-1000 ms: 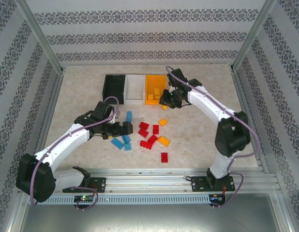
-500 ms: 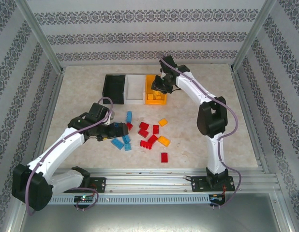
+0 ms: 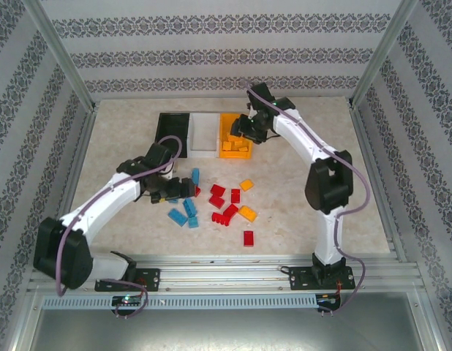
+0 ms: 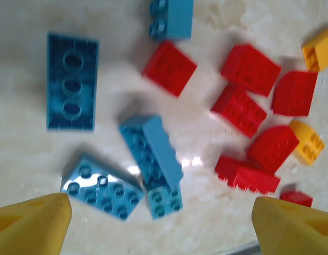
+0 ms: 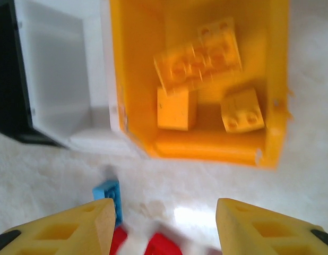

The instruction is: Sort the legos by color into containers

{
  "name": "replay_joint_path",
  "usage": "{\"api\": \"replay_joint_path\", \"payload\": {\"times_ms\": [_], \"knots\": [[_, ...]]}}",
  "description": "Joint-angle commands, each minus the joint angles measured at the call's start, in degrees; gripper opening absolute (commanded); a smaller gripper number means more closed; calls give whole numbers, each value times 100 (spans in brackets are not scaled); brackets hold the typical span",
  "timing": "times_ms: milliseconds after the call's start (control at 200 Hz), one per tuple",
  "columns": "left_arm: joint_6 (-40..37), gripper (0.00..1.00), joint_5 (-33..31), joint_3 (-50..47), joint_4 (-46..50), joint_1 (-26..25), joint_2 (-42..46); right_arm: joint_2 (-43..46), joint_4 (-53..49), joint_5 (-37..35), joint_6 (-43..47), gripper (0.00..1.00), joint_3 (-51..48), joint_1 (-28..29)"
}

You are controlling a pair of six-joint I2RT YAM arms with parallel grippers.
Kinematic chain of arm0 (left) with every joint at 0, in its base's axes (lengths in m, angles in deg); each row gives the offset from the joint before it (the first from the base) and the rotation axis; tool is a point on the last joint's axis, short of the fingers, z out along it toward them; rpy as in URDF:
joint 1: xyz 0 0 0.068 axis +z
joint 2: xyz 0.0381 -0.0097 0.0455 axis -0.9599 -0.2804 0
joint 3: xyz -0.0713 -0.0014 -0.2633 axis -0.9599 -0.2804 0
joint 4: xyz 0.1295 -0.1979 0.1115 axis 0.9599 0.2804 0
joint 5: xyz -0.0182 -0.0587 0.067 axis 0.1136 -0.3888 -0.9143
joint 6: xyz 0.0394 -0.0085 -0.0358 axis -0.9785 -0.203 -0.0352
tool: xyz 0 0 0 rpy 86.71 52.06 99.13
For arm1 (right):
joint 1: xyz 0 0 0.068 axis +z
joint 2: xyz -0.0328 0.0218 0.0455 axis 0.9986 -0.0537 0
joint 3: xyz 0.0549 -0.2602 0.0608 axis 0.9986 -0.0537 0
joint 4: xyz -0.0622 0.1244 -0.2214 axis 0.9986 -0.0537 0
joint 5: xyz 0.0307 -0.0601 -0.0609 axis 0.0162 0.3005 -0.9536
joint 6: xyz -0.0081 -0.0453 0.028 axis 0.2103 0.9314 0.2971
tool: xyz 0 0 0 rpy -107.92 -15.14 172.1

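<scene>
Blue legos [image 4: 153,159] lie on the table just ahead of my open left gripper [image 4: 161,228], none held; its yellow fingertips [image 4: 31,223] stand wide apart. Red legos [image 4: 251,68] and two yellow legos [image 4: 308,141] lie to the right. From above, my left gripper [image 3: 188,189] sits at the left of the lego pile [image 3: 226,208]. My right gripper [image 3: 243,134] hovers at the near edge of the orange container [image 5: 206,149], open and holding nothing. Several yellow legos [image 5: 198,58] lie inside. The white container [image 5: 58,79] and the black container [image 3: 171,133] stand to its left.
A lone red lego [image 3: 249,238] lies nearest the arm bases. A blue lego [image 5: 110,196] lies on the table just in front of the bins. Aluminium posts and patterned walls [image 3: 226,51] enclose the table on three sides.
My right gripper moved from beside the orange container to above it and opened. My left gripper shifted back over the blue legos, its jaws narrowing slightly.
</scene>
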State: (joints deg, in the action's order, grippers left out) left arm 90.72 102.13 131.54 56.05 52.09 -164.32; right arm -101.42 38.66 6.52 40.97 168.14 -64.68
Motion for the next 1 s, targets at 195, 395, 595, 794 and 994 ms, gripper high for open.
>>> {"api": "replay_joint_path", "payload": {"times_ms": [195, 395, 595, 794, 994], "knots": [[-750, 73, -696, 1303, 97, -96, -1845, 2701, 81, -165, -190, 53, -2798, 258], [-761, 69, -803, 1818, -67, -122, -2665, 3687, 203, -73, -433, 51, -3836, 355], [-851, 67, -799, 2279, -96, -189, -3312, 4119, 280, -47, -676, 51, -4414, 413], [-860, 56, -770, 2542, -188, -210, -3789, 4247, 287, -21, -741, 51, -4528, 422], [-871, 23, -756, 2777, -187, -215, -3971, 4275, 255, -17, -727, 51, -4568, 439]]}}
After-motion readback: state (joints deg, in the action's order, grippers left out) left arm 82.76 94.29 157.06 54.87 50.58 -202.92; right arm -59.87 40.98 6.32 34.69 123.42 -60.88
